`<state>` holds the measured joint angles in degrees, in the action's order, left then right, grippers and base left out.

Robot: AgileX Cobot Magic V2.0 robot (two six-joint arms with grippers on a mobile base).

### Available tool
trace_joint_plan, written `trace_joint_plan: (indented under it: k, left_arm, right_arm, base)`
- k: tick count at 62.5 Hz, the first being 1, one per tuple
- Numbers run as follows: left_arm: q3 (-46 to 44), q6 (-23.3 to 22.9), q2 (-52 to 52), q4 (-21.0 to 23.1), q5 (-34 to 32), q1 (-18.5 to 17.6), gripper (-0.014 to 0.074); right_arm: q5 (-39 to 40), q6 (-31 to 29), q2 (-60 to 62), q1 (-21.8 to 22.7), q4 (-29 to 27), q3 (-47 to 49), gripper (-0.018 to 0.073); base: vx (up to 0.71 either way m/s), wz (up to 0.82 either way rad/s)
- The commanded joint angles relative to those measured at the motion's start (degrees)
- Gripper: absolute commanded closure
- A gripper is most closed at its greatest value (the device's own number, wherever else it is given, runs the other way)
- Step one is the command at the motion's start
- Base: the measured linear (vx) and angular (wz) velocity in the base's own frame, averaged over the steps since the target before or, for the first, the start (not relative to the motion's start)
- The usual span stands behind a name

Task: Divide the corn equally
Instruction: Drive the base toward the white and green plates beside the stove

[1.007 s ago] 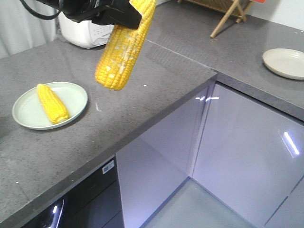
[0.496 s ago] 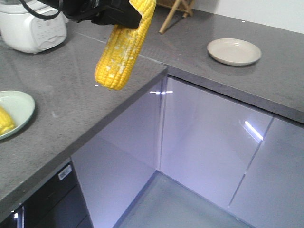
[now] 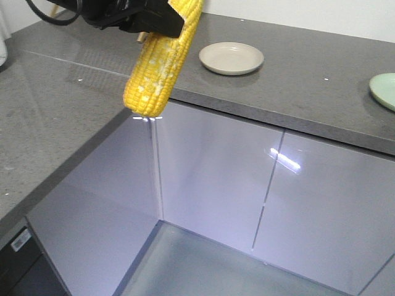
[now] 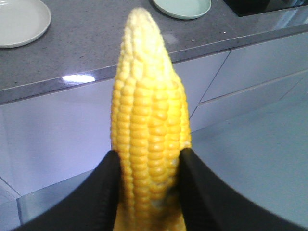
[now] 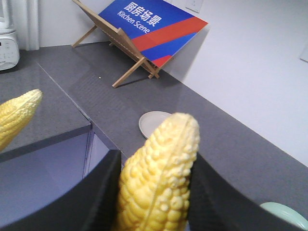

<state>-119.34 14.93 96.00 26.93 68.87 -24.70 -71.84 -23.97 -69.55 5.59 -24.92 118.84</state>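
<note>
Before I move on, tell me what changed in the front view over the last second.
The view swung right, so the counter slid left. The plated corn went out of frame, the beige plate moved from far right to upper middle, and a green plate entered at the right edge. The cob stayed clamped in the fingers.

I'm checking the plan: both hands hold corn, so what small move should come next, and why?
Probably keep turning right, arms still, to face the counter with the beige and green plates. Both plates look empty, and the right hand holds a second corn for the green one.
</note>
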Motion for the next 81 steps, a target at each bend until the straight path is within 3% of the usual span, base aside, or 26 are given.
trace_joint_plan:
  k: [1,81]
  left_arm:
    - [-1.6,-0.1,-2.6,2.0,-3.2,0.0,0.0603]
    - [-1.6,-0.1,-2.6,2.0,-3.2,0.0,0.0603]
  right_arm:
    - [4.2,-0.2,0.4,0.3,-0.7,1.0,0.0561]
    - [4.2,-0.2,0.4,0.3,-0.7,1.0,0.0561]
  base:
    - [-0.03,-0.32]
    - [-0.02,-0.25]
